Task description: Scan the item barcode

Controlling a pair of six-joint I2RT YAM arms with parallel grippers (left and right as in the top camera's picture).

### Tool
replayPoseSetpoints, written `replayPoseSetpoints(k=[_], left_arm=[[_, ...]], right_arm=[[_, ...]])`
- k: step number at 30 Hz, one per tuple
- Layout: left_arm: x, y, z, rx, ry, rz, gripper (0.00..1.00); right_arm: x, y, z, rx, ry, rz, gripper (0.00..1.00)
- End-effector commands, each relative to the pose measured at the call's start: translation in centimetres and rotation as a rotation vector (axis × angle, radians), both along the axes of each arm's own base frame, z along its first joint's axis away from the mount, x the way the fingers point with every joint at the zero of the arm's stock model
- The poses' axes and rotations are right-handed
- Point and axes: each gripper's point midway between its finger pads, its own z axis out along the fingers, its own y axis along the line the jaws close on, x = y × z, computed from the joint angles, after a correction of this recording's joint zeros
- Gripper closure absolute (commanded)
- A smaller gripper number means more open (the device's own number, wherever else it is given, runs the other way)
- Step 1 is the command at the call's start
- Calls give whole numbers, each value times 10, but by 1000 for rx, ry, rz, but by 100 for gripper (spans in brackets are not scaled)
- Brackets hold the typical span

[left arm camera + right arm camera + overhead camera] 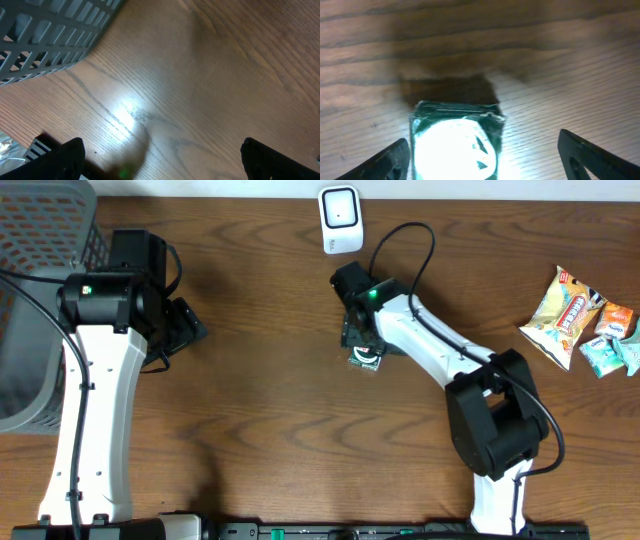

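Overhead view: I see the left gripper (pixel 192 328) over bare table (pixel 270 430) just right of the grey basket (pixel 40 290), which occupies the far-left edge. The right gripper (pixel 362 348) points down near the middle of the table, directly over the green packet (pixel 366 362). The packet lies flat on the wood, below and slightly right of the white scanner (pixel 340 218), which stands at the far edge. A cluster of snack packets (pixel 580 320) lies well apart on the right side. Left wrist view: both fingers (pixel 67 157) stand at the lower corners of the frame, spread wide, with only wood grain between them; this pincer is fully apart and holds nothing. The basket wall fills the upper-left corner. Right wrist view: the fingers (pixel 592 155) are spread wide and the packet (pixel 455 145) rests on the table between them, its top washed out by glare. The finger at the frame's right edge is clear of the packet; the other is just beside the packet's edge, and I cannot tell whether it touches. This pincer grips nothing.
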Motion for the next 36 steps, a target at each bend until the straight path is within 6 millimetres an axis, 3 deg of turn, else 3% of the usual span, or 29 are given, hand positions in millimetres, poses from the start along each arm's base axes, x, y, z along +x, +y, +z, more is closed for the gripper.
replayPoseSetpoints(k=[1, 5, 9, 13, 36], left_arm=[[-1, 3, 0, 8, 3, 10, 2], [-1, 3, 0, 8, 3, 10, 3], [-1, 3, 0, 8, 3, 10, 2], [-1, 3, 0, 8, 3, 10, 2], [-1, 3, 0, 8, 3, 10, 2]], right_arm=[[5, -10, 40, 39, -34, 131, 8], [-1, -28, 80, 68, -51, 280, 1], [-10, -55, 116, 37, -87, 356, 1], [-9, -70, 133, 35, -128, 345, 1], [-8, -73, 133, 34, -127, 338, 1]])
